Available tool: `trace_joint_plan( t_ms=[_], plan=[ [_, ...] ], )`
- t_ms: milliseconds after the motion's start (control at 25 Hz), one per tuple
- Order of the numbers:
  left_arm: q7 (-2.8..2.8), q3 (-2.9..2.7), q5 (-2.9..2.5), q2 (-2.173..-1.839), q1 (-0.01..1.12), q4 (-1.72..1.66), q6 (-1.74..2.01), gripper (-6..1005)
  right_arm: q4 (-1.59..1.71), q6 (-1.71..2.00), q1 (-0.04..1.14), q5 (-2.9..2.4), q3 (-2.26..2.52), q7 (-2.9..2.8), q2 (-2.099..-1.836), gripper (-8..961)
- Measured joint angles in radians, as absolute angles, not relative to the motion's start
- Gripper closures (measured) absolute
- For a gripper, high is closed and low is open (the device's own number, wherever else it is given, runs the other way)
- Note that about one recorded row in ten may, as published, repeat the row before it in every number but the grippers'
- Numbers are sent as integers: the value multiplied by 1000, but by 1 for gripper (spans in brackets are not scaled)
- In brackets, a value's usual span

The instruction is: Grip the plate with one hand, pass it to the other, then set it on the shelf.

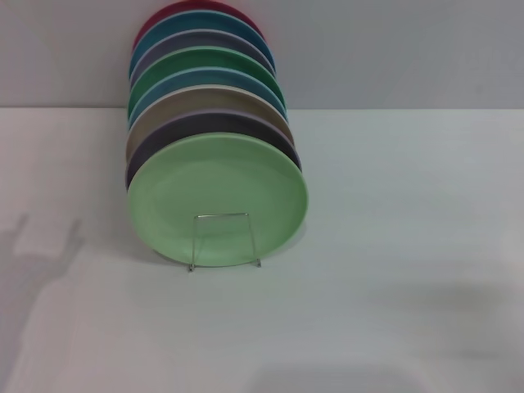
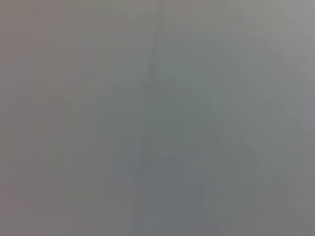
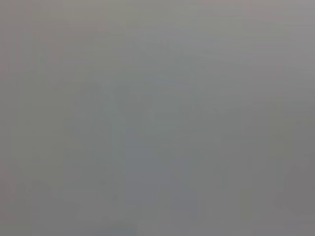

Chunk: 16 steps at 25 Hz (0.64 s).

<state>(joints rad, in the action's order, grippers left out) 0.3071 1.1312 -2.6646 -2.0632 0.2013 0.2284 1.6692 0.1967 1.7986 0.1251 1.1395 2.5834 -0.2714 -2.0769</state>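
Note:
The pale mint-green plate (image 1: 218, 198) stands on edge at the front of the wire shelf (image 1: 223, 239), leaning back against the other plates. The shelf's upright silver loop crosses the plate's lower face. Neither gripper shows in the head view. Both wrist views hold only a plain grey surface, with no fingers and no plate in them.
Behind the mint plate, several more plates stand in a row on the shelf: dark purple (image 1: 214, 125), beige, blue, emerald green (image 1: 214, 59), lilac, teal and red (image 1: 176, 12). The white table (image 1: 393, 246) stretches to the right and front, and a grey wall rises behind.

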Motion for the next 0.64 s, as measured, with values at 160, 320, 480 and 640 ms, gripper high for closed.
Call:
trace_joint_plan(
  t_ms=[160,320,480,640],
  plan=[
    [308,1160,-2665,-2063,209,221,1641,155,150,1779,144,1140,2581,-328,-2072,505],
    [313,1174,-2665,-2062,210,221,1636,153,142,1759,153,1139,2579,-327,-2076,456],
    [310,1196,-2664,-2062,213,218,1618,153,169,1718,168,1139,2575,-270,-2078,418],
    [302,1204,-2663,-2068,211,217,1611,153,167,1698,204,1139,2574,-263,-2077,418]
  ],
)
